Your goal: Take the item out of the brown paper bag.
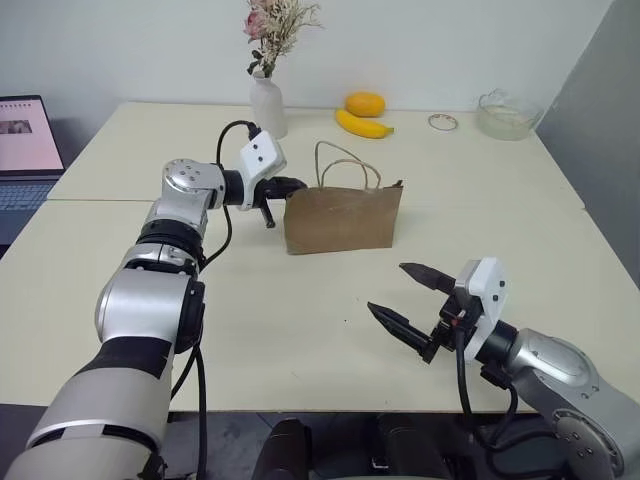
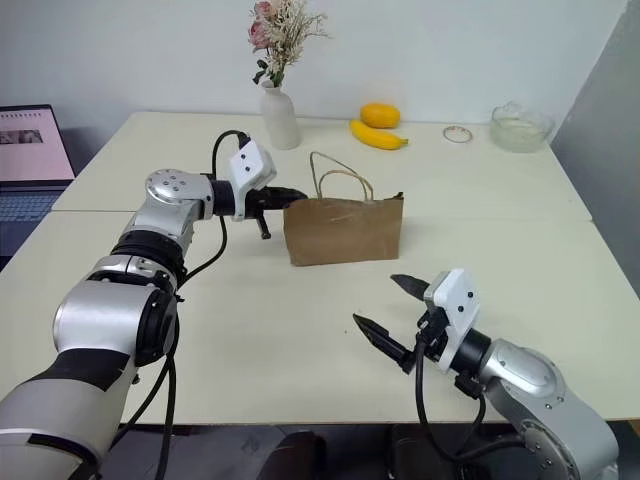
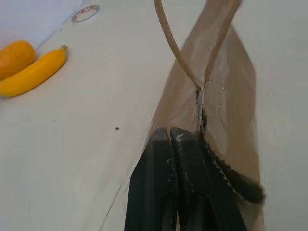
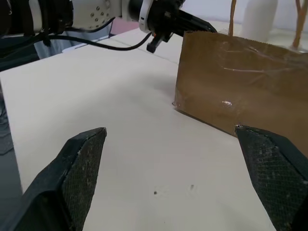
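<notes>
Your brown paper bag (image 1: 343, 219) stands upright on the counter (image 1: 300, 320), its long side running across your view from left to right, mouth up, with the tan string handles (image 1: 346, 163) arching above the rim. The bag's inside is hidden, so you cannot tell what it holds or which way anything in it lies.

Your left gripper (image 1: 288, 185) points toward the bag's left end at the top edge. In the left wrist view its fingers (image 3: 168, 173) are pressed together with no gap, right at the bag's upper corner and against the paper; whether they have pinched the rim you cannot tell for sure.

Your right gripper (image 1: 402, 297) hovers well above the counter in front of the bag, well apart from it, jaws spread wide with nothing between them.

Behind the bag, toward the far edge, you have a white vase (image 1: 268, 105) of dried flowers, a banana (image 1: 362, 125) touching an orange fruit (image 1: 365, 103), a small ring (image 1: 443, 122) and a glass bowl (image 1: 507, 115). A laptop (image 1: 26, 150) sits at far left.
</notes>
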`<state>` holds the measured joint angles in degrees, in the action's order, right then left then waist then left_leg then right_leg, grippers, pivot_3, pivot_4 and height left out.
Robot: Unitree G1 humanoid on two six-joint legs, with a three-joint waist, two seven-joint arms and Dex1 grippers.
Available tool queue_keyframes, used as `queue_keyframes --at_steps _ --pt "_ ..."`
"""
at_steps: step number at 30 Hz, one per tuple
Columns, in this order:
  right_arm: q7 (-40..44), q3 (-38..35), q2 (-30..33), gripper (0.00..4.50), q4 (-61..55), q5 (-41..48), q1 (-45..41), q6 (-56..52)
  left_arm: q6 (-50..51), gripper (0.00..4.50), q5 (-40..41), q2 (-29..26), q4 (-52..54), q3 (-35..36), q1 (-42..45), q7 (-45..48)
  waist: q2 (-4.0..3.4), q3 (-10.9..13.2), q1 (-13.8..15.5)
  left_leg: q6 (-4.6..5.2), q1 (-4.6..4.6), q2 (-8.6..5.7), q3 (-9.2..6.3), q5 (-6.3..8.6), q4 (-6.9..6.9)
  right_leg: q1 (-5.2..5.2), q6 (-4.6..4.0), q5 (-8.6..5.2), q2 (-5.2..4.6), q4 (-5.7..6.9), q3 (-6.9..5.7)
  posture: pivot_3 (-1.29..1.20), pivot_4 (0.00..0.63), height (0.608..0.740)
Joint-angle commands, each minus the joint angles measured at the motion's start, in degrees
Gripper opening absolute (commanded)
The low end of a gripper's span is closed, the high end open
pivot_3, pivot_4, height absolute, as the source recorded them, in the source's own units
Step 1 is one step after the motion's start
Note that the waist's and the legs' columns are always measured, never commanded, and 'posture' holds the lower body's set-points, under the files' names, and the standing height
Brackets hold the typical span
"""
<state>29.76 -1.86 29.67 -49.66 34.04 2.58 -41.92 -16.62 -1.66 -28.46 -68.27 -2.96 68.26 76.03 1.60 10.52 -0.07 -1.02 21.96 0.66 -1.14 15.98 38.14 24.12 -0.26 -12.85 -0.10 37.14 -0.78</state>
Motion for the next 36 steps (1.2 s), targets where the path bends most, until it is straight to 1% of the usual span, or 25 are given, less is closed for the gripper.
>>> queue_keyframes --at_steps 1,3,5,9,11,14,17,22,23,24,26,29,30,33,36 --pt "1.73 -3.07 2.05 4.50 -1.34 2.32 0.24 1.33 3.35 0.06 4.59 -0.81 9.94 0.54 -3.29 9.39 0.00 0.00 -0.04 0.00 -0.01 0.02 0.02 0.00 0.00 0.00 0.00 0.00 0.00 0.01 0.03 0.00 0.150 0.740" --pt "2.43 -3.78 3.22 4.50 -0.83 2.83 0.42 1.64 5.70 0.06 6.09 -2.08 17.32 -0.37 -7.50 12.73 0.00 0.00 -0.08 0.00 0.00 0.05 -0.02 0.00 0.00 0.00 0.00 0.00 -0.01 0.01 0.02 0.00 0.150 0.740" --pt "3.51 -4.63 4.41 4.50 0.51 3.10 0.10 1.96 7.05 0.06 7.63 -4.42 27.59 -2.79 -14.19 15.74 -0.01 -0.01 -0.16 0.00 -0.04 0.09 -0.02 0.00 0.00 0.00 0.00 0.00 -0.01 0.04 0.07 0.00 0.150 0.740" --pt "5.57 -6.19 6.84 4.50 1.89 3.56 0.71 2.79 13.29 0.06 10.84 -6.91 42.38 -4.34 -22.56 16.47 -0.04 -0.02 -0.33 0.00 -0.17 0.15 -0.15 0.00 0.00 -0.03 -0.01 0.00 0.00 0.12 0.16 0.00 0.150 0.740" --pt "7.73 -7.77 9.29 4.50 2.78 3.65 1.77 3.17 16.34 0.06 12.20 -7.77 48.57 -4.70 -25.99 16.36 -0.04 -0.02 -0.31 0.00 -0.18 0.14 -0.15 0.00 0.04 -0.04 -0.01 0.00 0.00 0.19 0.13 0.00 0.150 0.740" --pt "11.35 -10.77 13.29 4.50 3.65 4.11 3.98 3.56 20.23 0.06 13.89 -9.02 56.30 -4.65 -30.30 15.32 -0.03 -0.02 -0.20 0.00 -0.18 0.12 -0.14 0.00 0.10 -0.04 -0.01 0.00 0.00 0.27 0.11 0.00 0.150 0.740" --pt "14.04 -13.25 16.46 4.50 4.20 3.80 5.85 4.52 22.86 0.06 15.62 -10.26 61.75 -3.35 -32.62 13.06 -0.03 -0.02 -0.15 0.00 -0.19 0.12 -0.13 0.00 0.15 -0.05 0.00 -0.01 0.00 0.32 0.11 0.00 0.150 0.740" --pt "15.80 -16.14 18.14 4.50 5.25 3.52 7.50 6.02 23.04 0.06 17.20 -11.54 71.07 0.58 -36.23 5.79 -0.03 -0.02 -0.09 0.00 -0.19 0.13 -0.12 0.00 0.21 -0.05 0.00 -0.01 0.01 0.39 0.10 0.00 0.150 0.740" --pt "15.83 -16.06 18.13 4.50 5.25 3.58 7.46 6.10 23.36 0.44 17.66 -11.91 73.57 0.85 -37.49 5.02 -0.03 -0.02 -0.16 0.00 -0.21 0.13 -0.12 0.00 0.21 -0.04 0.00 -0.01 0.01 0.40 0.12 0.00 0.150 0.740" --pt "15.91 -16.02 18.09 4.50 5.18 3.77 7.46 6.14 23.36 0.58 18.03 -12.40 76.06 0.82 -38.85 4.64 -0.03 -0.02 -0.20 0.00 -0.23 0.15 -0.12 0.00 0.19 -0.04 0.00 -0.01 0.00 0.40 0.17 0.00 0.150 0.740" --pt "16.18 -15.56 18.07 4.50 5.00 4.36 7.39 5.95 20.80 1.12 17.46 -13.07 79.80 0.03 -41.61 4.02 -0.03 -0.02 -0.23 0.00 -0.26 0.15 -0.13 0.00 0.17 -0.04 0.01 -0.01 0.00 0.40 0.21 0.00 0.150 0.740" --pt "17.54 -13.80 18.85 4.50 4.61 4.84 7.28 5.31 8.91 2.09 11.51 -11.52 80.50 -3.58 -45.18 1.47 -0.03 -0.02 -0.04 0.00 -0.27 0.14 -0.12 0.00 0.17 -0.05 0.00 -0.01 -0.01 0.39 0.18 0.00 0.150 0.740" --pt "17.92 -13.70 19.16 4.50 4.26 5.37 7.25 4.92 6.95 2.37 10.36 -11.11 80.69 -4.94 -45.99 1.04 -0.03 -0.02 -0.02 0.00 -0.28 0.13 -0.12 0.00 0.17 -0.07 0.00 -0.01 -0.02 0.40 0.19 0.00 0.150 0.740" --pt "18.22 -14.27 20.02 4.50 3.05 7.88 7.22 3.48 3.03 2.37 7.94 -10.83 79.96 -8.45 -46.91 0.68 -0.03 -0.02 0.03 0.00 -0.27 0.10 -0.08 0.00 0.20 -0.09 0.00 -0.01 -0.04 0.40 0.18 0.00 0.150 0.740" --pt "18.14 -14.11 20.81 4.50 2.31 9.18 7.19 2.40 -2.68 2.37 3.33 -9.34 75.90 -12.42 -46.03 -0.94 -0.03 -0.02 0.08 0.00 -0.26 0.10 -0.04 0.00 0.20 -0.09 0.00 -0.02 -0.04 0.38 0.16 0.00 0.150 0.740"
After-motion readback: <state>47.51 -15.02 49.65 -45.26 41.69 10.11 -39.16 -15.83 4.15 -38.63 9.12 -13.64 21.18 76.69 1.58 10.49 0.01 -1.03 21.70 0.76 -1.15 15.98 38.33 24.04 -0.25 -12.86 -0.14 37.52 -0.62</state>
